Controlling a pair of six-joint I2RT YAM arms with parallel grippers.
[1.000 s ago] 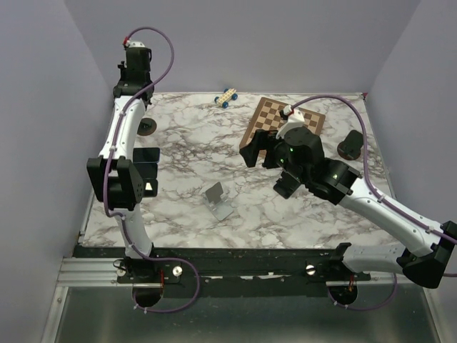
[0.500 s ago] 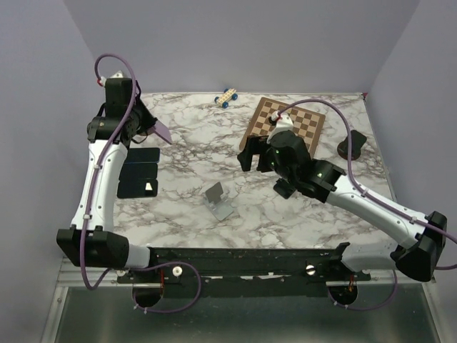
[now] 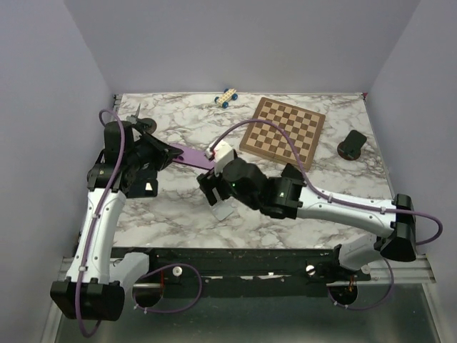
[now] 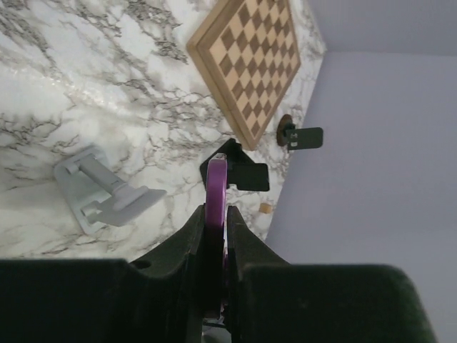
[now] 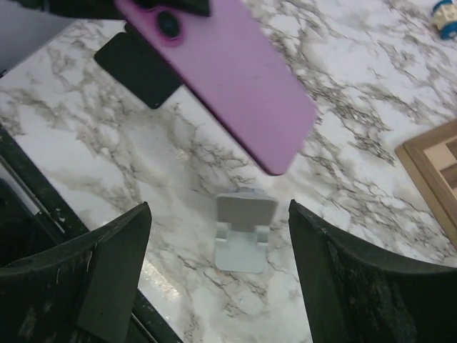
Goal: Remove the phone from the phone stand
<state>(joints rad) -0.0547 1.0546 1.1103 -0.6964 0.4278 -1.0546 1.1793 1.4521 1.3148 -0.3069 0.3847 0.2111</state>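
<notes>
Phone: the flat purple smartphone (image 3: 191,156) is off its stand, aloft and tilted over the left-centre of the white marble table (image 3: 178,207).
Left gripper (image 4: 216,236): clamped on the phone's left end (seen edge-on in its wrist view).
Right gripper (image 5: 219,214): fingers spread wide, holding nothing, hovering over the stand.
Stand: the small grey folding phone stand (image 5: 244,232) sits bare near the table's centre.
Chessboard: the wooden chequered board (image 3: 282,132) lies at the back, just right of centre.
</notes>
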